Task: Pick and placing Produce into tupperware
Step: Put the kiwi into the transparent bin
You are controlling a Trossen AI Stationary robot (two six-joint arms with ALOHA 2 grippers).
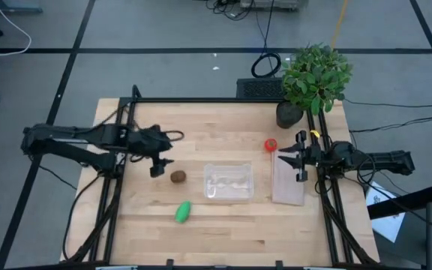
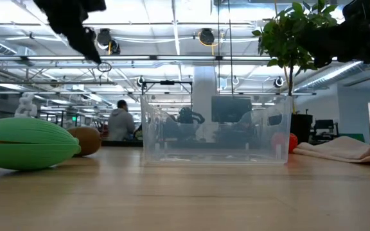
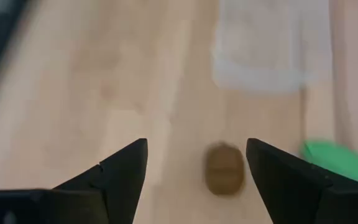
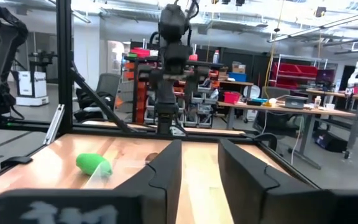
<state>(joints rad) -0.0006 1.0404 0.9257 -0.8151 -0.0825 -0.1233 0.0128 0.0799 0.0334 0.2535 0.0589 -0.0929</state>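
Left claw [image 3: 196, 163] hung wide open, empty, high above the bench, not yet over the brown kiwi [image 3: 223, 168] left of the clear tupperware [image 1: 229, 182] on the bench [image 1: 223, 225]. You needed to center, then drop. Right claw [image 4: 199, 163] slightly open, empty, idle.

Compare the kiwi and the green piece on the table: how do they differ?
Colour: the kiwi is brown, the green piece bright green.
Shape: the kiwi is round, the green piece oblong and longer.
Position: the kiwi lies just left of the tupperware, close to the left hand; the green piece lies nearer the table's front edge, away from both hands.
Shared: both rest on the wood, outside the tupperware.
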